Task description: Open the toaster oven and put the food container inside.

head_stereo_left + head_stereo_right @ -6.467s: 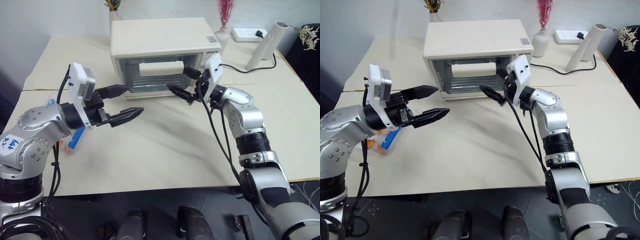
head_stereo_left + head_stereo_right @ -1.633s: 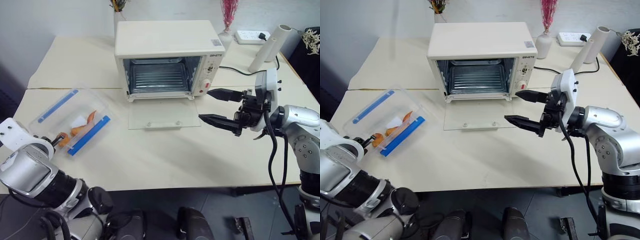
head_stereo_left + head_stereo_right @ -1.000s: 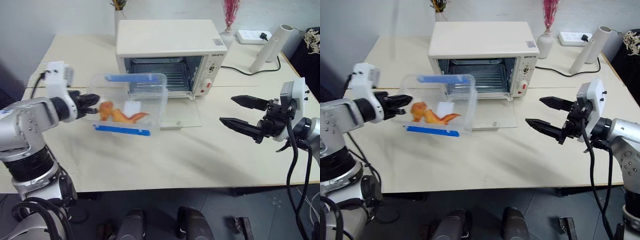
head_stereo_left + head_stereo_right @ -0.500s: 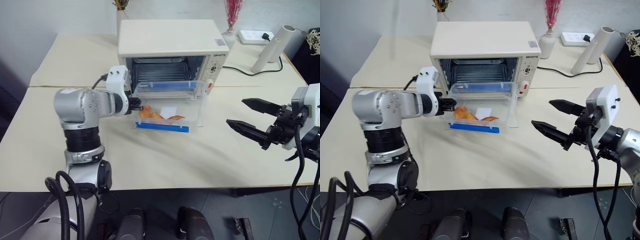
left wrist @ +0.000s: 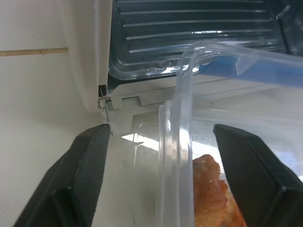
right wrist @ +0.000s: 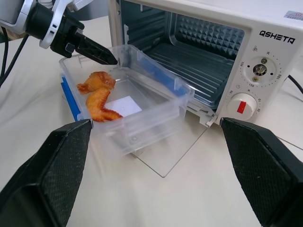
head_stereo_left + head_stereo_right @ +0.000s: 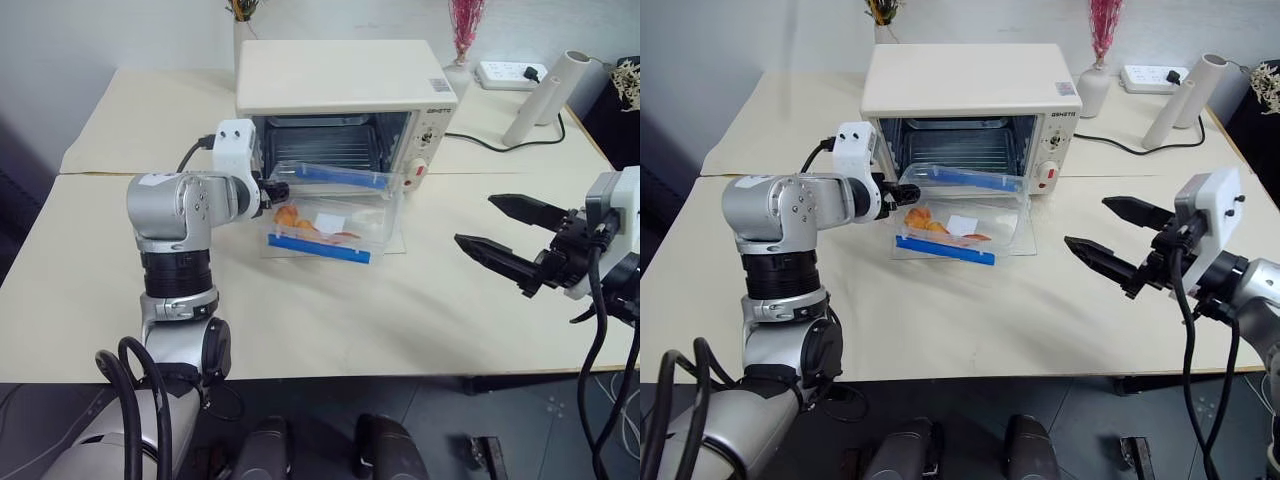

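The right gripper [image 7: 1108, 235] hangs above the near right part of the table [image 7: 330, 320], its two black fingers spread wide with nothing between them, well apart from everything else; farther in and to the left, the food container [image 7: 328, 212] lies tilted over the lowered glass door [image 6: 168, 156] of the toaster oven [image 7: 345, 100], its near edge low and its far edge raised at the oven mouth, still outside the oven; orange food pieces [image 6: 97, 92] and a white slip [image 6: 124, 106] show through the clear plastic, with blue clip strips along its long sides; the left gripper [image 7: 908, 190] sits at the container's left end, and in the left wrist view its fingers [image 5: 85, 161] stand apart on either side of the clear rim, no longer pinching it as they were a moment ago; behind, the oven cavity stands open with its wire rack [image 5: 189, 28] visible; on the right panel sit the knobs, the lower one with a red mark [image 6: 241, 107]; at the far right lie a white power strip [image 7: 510, 72] and a white cylinder [image 7: 540, 92].
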Motion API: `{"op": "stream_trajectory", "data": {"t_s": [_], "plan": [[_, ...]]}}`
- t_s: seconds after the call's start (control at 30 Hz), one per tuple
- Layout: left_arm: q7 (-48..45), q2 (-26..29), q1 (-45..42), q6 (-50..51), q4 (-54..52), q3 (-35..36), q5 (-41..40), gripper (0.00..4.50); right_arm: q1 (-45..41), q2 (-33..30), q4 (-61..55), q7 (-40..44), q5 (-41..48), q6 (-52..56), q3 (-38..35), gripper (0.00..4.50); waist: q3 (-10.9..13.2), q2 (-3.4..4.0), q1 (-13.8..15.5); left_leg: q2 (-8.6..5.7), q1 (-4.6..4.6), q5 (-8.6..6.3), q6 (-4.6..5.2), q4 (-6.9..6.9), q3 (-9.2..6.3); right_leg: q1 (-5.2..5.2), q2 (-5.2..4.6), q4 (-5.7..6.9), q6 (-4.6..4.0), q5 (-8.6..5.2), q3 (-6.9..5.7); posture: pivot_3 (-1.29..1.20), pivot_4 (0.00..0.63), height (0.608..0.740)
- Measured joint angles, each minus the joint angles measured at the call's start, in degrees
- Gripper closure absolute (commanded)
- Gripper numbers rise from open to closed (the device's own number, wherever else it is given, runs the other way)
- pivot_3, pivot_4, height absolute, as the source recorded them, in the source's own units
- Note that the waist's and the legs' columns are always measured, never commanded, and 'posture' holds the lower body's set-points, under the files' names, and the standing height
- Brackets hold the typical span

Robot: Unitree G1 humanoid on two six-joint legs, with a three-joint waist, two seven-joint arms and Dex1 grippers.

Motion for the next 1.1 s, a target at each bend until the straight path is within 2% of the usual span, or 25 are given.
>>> {"op": "stream_trajectory", "data": {"t_s": [0.2,0.37,0.43,0.47,0.5,0.53,0.6,0.7,0.8,0.87,0.9,1.1], "plan": [[-1.9,1.0,-0.1,-0.7,-6.1,5.9,-2.7,0.88,-0.3,-0.6,1.5,0.5,-1.0,0.0,1.3,0.00,0.0,0.00,0.0,0.01,0.00,0.00,0.00,-0.01,-0.01,0.00,0.00,0.00,0.00,0.00,-0.01,0.00,0.150,0.740],[-5.3,1.3,-3.3,-1.5,-8.8,14.8,-8.1,0.88,-1.8,-1.5,1.6,0.7,-1.0,0.1,1.3,0.00,0.0,0.00,0.0,0.00,-0.01,0.00,0.00,0.00,-0.02,0.00,0.00,-0.02,0.00,0.00,-0.02,0.00,0.150,0.740],[-10.7,4.2,-3.3,-1.3,-8.9,17.9,-13.4,1.26,-2.6,-1.9,1.5,0.9,-0.2,0.5,1.5,0.00,0.0,0.00,-0.1,0.01,-0.01,0.00,0.00,0.00,-0.02,0.00,0.00,-0.02,0.00,0.00,-0.03,0.00,0.150,0.740],[-15.0,7.0,-2.8,-1.2,-8.9,19.4,-16.8,1.49,-3.0,-2.1,1.5,1.1,0.9,1.1,1.5,0.38,0.0,0.01,-0.2,0.02,0.00,0.00,-0.01,-0.01,-0.02,-0.01,0.01,-0.01,0.00,0.00,-0.03,0.00,0.150,0.740],[-20.3,10.8,-1.3,-0.7,-9.0,19.6,-21.0,1.79,-3.2,-2.4,1.2,1.5,2.4,1.7,1.5,0.58,0.0,0.01,-0.5,0.07,0.02,0.00,-0.02,-0.05,0.01,-0.05,0.04,0.00,0.00,0.00,0.00,0.00,0.150,0.740],[-27.6,15.9,1.5,0.1,-9.2,19.6,-26.6,2.08,-3.4,-2.8,0.9,2.1,4.7,2.7,1.3,0.88,0.0,0.02,-0.9,0.09,0.06,0.00,-0.03,-0.12,0.00,-0.10,0.05,0.02,-0.02,-0.01,0.03,0.00,0.150,0.740],[-35.6,20.3,5.1,0.8,-9.4,19.1,-32.2,2.70,-3.3,-3.1,0.3,2.6,7.2,3.9,1.2,1.57,0.0,0.03,-1.1,0.10,0.05,0.00,-0.05,-0.09,-0.01,-0.09,0.08,0.05,-0.04,-0.02,-0.01,0.00,0.150,0.740],[-50.1,31.8,15.6,-1.8,-11.8,11.5,-38.3,3.60,-3.6,-3.3,-2.7,2.6,11.8,5.7,2.3,2.59,0.0,0.03,-1.2,0.09,0.06,0.00,-0.05,-0.07,-0.02,-0.07,0.08,0.03,-0.05,-0.03,0.06,0.00,0.150,0.740],[-59.6,38.0,22.3,-8.2,-14.3,3.9,-38.6,4.50,-3.5,-3.3,-5.2,2.1,15.0,6.9,5.4,3.66,0.0,0.03,-0.4,0.08,0.07,0.00,-0.04,0.01,-0.02,0.07,0.08,-0.07,-0.06,-0.03,0.05,0.00,0.150,0.740],[-65.4,42.5,26.7,-16.8,-17.0,-2.2,-35.9,4.50,-3.7,-2.4,-6.8,1.2,15.7,7.0,9.1,4.31,0.0,0.02,-0.2,0.06,0.09,-0.01,-0.03,0.00,-0.02,0.13,0.08,-0.16,-0.06,-0.03,0.05,0.00,0.150,0.740],[-67.2,43.6,28.2,-20.5,-17.7,-4.8,-34.3,4.50,-3.8,-1.4,-7.2,0.6,15.6,7.1,11.2,4.47,0.0,0.02,-0.1,0.06,0.10,-0.01,-0.02,0.00,-0.02,0.15,0.08,-0.17,-0.06,-0.03,0.05,0.00,0.150,0.740],[-68.9,42.2,27.9,-36.0,-14.6,-16.8,-23.9,4.50,-6.3,4.0,-5.6,-2.6,8.3,6.1,23.2,4.47,0.0,0.02,-0.1,0.05,0.04,-0.03,0.03,0.00,-0.01,0.12,0.10,-0.17,-0.06,-0.03,0.03,0.00,0.150,0.740]]}}
